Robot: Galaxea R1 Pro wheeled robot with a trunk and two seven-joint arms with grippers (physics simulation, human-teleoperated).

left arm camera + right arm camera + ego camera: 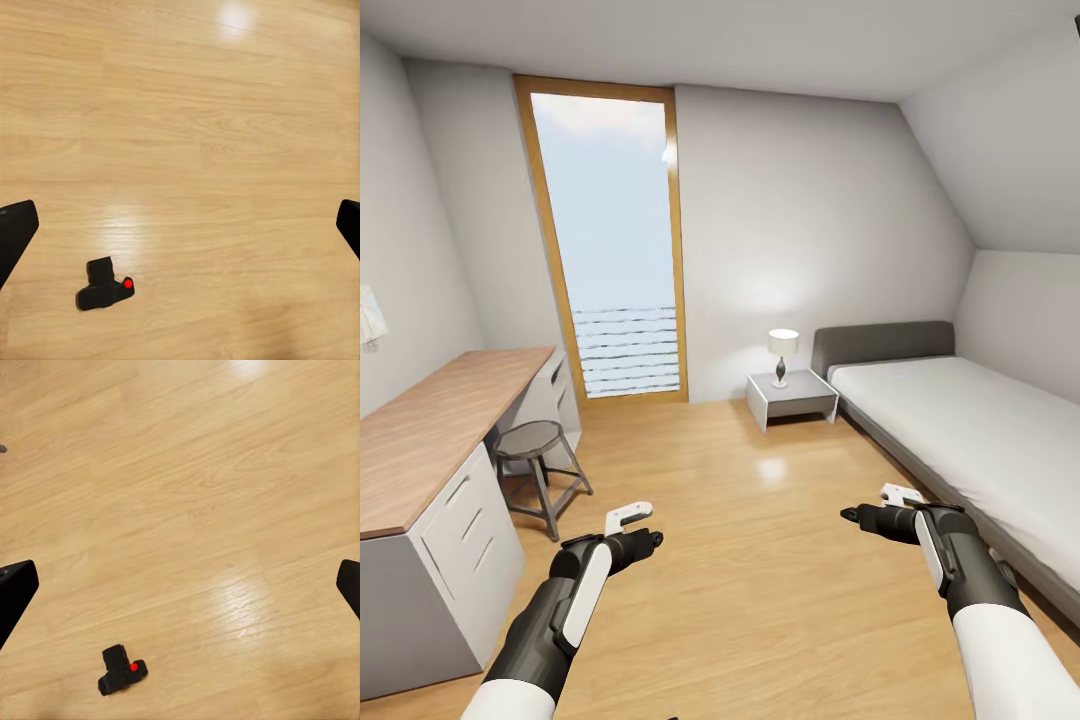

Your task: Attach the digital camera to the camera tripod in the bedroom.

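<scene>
Black digital camera (106, 283) on wood floor (760, 560), lower left in both wrist frames, below both hands. Left hand (647, 527) and right hand (872, 503) spread apart, empty. Which arm nearer: cannot tell.

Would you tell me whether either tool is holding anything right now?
Nothing is held: both tools are open over the wood floor, and the digital camera lies there untouched.
</scene>
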